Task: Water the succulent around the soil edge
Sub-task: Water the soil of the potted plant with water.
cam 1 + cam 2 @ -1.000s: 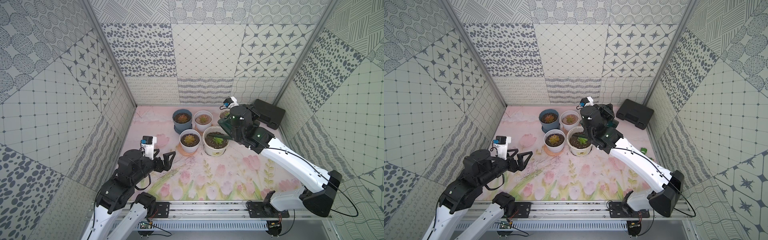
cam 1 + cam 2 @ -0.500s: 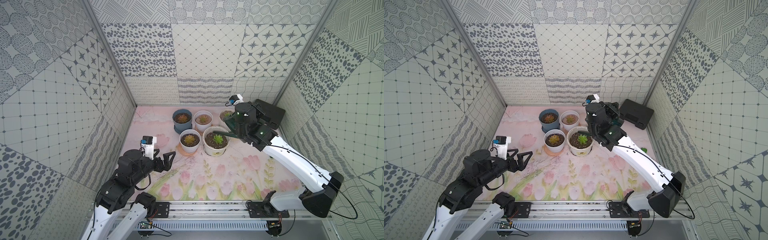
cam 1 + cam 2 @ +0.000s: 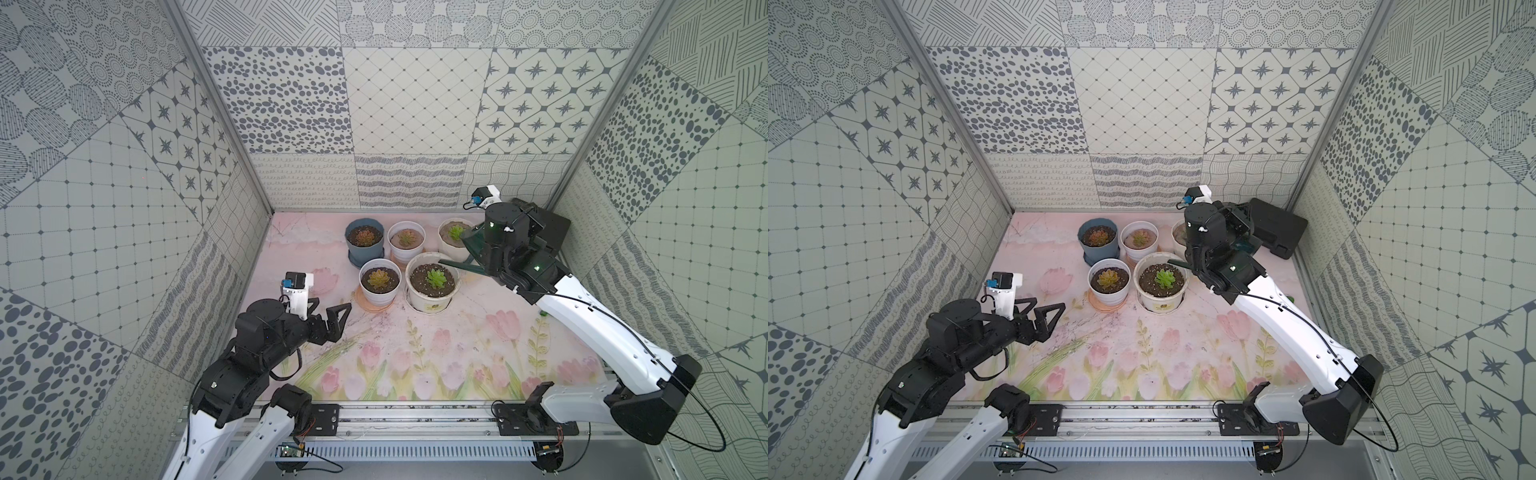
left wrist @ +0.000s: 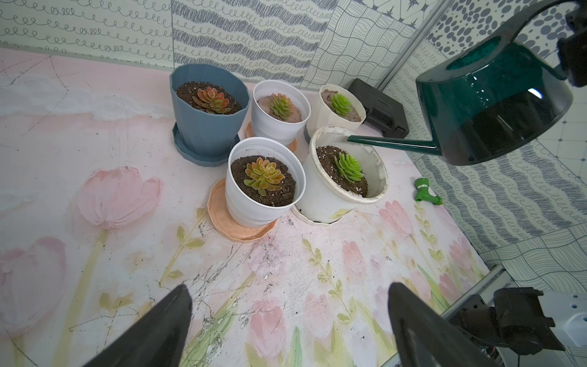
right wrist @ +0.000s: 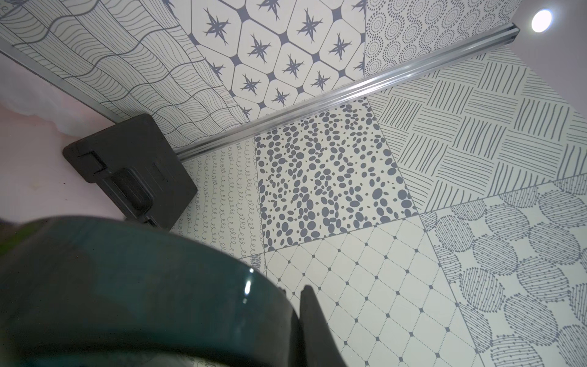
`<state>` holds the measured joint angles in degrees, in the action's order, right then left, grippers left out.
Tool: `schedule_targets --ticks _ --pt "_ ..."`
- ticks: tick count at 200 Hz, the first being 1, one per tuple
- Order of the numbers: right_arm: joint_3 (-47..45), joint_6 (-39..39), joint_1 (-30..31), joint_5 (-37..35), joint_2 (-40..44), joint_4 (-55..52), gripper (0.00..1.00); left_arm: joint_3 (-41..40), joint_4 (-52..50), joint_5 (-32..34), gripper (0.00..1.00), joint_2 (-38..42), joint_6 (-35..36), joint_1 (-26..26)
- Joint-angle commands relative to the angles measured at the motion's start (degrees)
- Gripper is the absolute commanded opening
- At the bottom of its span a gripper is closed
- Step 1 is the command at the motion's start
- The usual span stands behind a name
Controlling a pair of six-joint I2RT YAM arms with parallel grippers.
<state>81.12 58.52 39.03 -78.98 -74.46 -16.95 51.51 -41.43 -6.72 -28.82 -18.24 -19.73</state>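
The green succulent grows in dark soil in a cream pot at mid table. My right gripper is shut on the handle of a dark green watering can, held in the air to the right of the pot. The can's thin spout tip hangs just above the pot's far right rim. No water shows at the tip. My left gripper hovers open and holds nothing at the left, well short of the pots.
Around the cream pot stand a blue pot, a white pot, a cream pot and a white pot on a peach saucer, each with a succulent. A black case lies in the back right corner. A green nozzle lies near the right wall.
My right arm has drawn back to the right with the can, uncovering the succulent. The spout tip has moved from over the soil to the pot's right rim. The left arm is still.
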Motion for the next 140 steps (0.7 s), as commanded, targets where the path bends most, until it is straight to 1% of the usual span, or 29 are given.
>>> schedule_targets --ticks 1,42,60,83,116,140 --pt "-1.2 1.3 -0.4 -1.9 2.9 4.6 0.00 -0.3 2.1 -0.7 0.99 0.2 1.4 0.0" --pt "-4.2 3.6 -0.4 -2.6 5.5 4.9 0.00 -0.4 2.1 -0.9 0.99 0.4 1.4 0.2" --pt "-6.1 6.3 -0.3 -2.4 6.8 6.2 0.00 -0.3 2.1 -1.0 0.99 0.4 1.4 0.1" --pt "-9.4 11.6 0.1 -2.4 8.8 10.4 0.00 -0.3 2.1 -0.9 0.99 0.6 1.4 0.3" --pt "-11.1 14.6 0.8 -3.1 11.6 10.4 0.00 -0.3 2.1 -0.9 0.99 0.7 1.4 0.1" --pt "-10.8 15.3 1.9 -3.0 13.8 9.1 0.00 -0.3 2.2 -0.9 0.99 0.7 1.3 0.1"
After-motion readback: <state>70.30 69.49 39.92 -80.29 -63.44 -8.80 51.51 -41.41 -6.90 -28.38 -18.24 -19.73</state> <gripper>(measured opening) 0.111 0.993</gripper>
